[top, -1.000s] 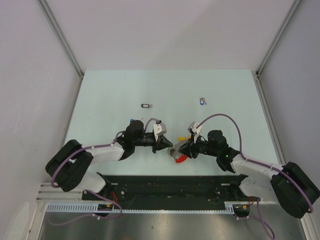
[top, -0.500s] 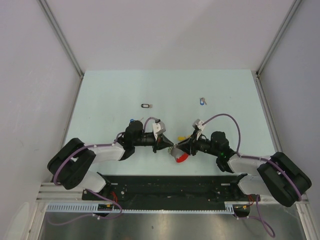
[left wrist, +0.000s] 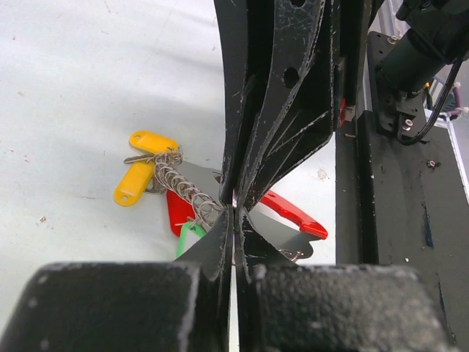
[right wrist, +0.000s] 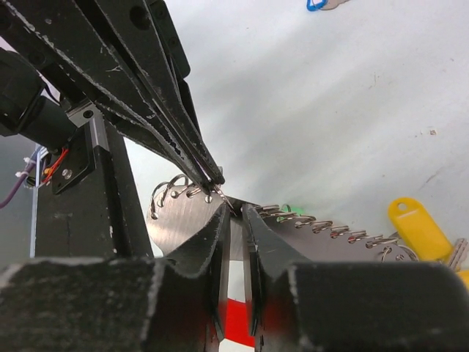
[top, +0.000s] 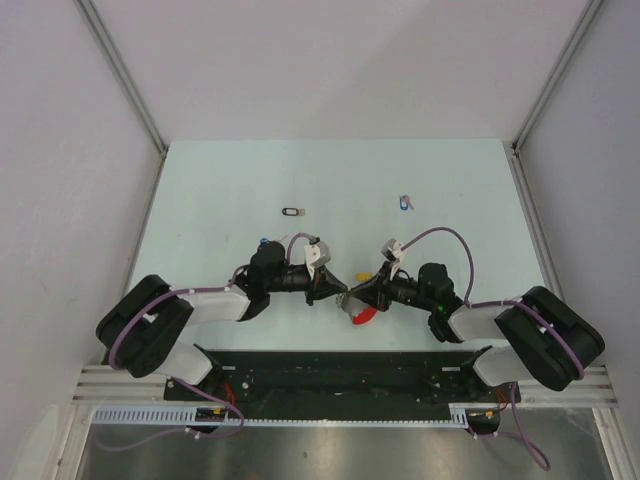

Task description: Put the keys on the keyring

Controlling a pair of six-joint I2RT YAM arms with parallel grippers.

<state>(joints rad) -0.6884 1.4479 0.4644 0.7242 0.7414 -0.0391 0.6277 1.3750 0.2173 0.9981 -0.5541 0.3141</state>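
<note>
Your left gripper (left wrist: 233, 217) is pressed fully together, its tips low over the table (top: 220, 180) and nose to nose with your right gripper (right wrist: 234, 209). The right one shows only a narrow slit between its fingers. Both sets of tips meet right at the keyring (left wrist: 187, 192), on the stretched silver coil of its wire. You can see that wire crossing the right gripper's tips in the right wrist view, but whether either gripper actually pinches it cannot be told.

The rest of the keyring lies flat just beneath and beside the tips: two yellow tags (left wrist: 152, 141) on one side, a green tag (left wrist: 188, 238) and the red band (left wrist: 294, 213) close under the fingers.

Well apart, farther up the table, the blue-tagged key (top: 404, 202) and the black-tagged key (top: 292, 211) lie loose, each on its own.
</note>
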